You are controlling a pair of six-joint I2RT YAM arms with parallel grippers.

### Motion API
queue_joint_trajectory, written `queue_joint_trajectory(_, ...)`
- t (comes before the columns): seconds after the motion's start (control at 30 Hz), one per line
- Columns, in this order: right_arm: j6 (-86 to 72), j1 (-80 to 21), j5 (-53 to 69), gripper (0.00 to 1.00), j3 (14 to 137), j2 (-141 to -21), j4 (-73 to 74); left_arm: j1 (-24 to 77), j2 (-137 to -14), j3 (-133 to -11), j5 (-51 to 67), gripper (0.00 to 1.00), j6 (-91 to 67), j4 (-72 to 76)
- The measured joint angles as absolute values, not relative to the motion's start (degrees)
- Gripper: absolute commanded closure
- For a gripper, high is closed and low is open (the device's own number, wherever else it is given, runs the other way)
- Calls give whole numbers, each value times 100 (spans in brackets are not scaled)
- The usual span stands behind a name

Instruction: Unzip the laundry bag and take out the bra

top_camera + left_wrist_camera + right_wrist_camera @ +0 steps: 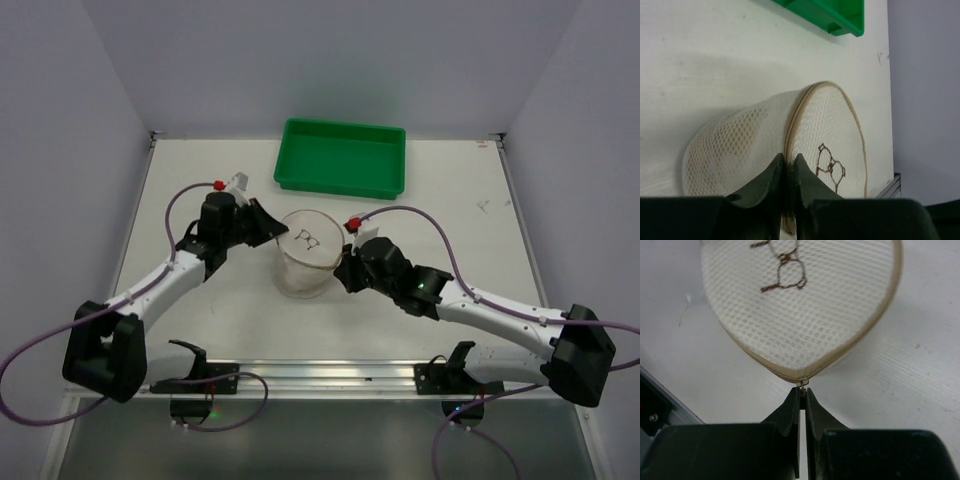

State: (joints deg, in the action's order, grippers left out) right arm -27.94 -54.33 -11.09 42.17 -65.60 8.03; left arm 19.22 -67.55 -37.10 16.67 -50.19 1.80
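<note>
The laundry bag [304, 252] is a round cream mesh pouch with tan rims and a brown eyeglasses outline on its top face, standing at the table's middle. My left gripper [272, 232] is shut on the bag's zippered rim [788, 150] from the left. My right gripper [345, 268] is shut on the small zipper pull [802, 386] at the rim's right side, and the rim is drawn to a point there. The bag also shows in the right wrist view [800, 300]. The bra is hidden inside the bag.
A green rectangular tray [342, 157] stands at the back of the table behind the bag; its corner shows in the left wrist view [840, 20]. A metal rail [320, 375] runs along the near edge between the arm bases.
</note>
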Motion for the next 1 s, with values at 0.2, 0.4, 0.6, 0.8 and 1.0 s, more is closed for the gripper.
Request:
queue_joint_trajectory(0.2, -2781, -5905, -819, 100, 4849, -7402, 775, 1828, -7950, -5129, 1975, 0, -4364, 113)
queue_joint_trajectory(0.4, -3175, -6080, -709, 100, 5546, -8272, 604, 1806, -7450, -5207, 1337, 0, -4436, -617)
queue_joint_trajectory(0.6, -3273, -6075, -727, 100, 5924, -8667, 506, 1957, -6136, -4230, 923, 12, -4880, -1059)
queue_joint_trajectory(0.8, -3304, -6075, -729, 100, 6016, -8853, 478, 2923, -6532, -4209, 803, 58, -5229, -1083)
queue_joint_trajectory(1.0, -3284, -6073, -808, 100, 5898, -8750, 471, 2976, -6709, -4209, 576, 100, -5411, -1083)
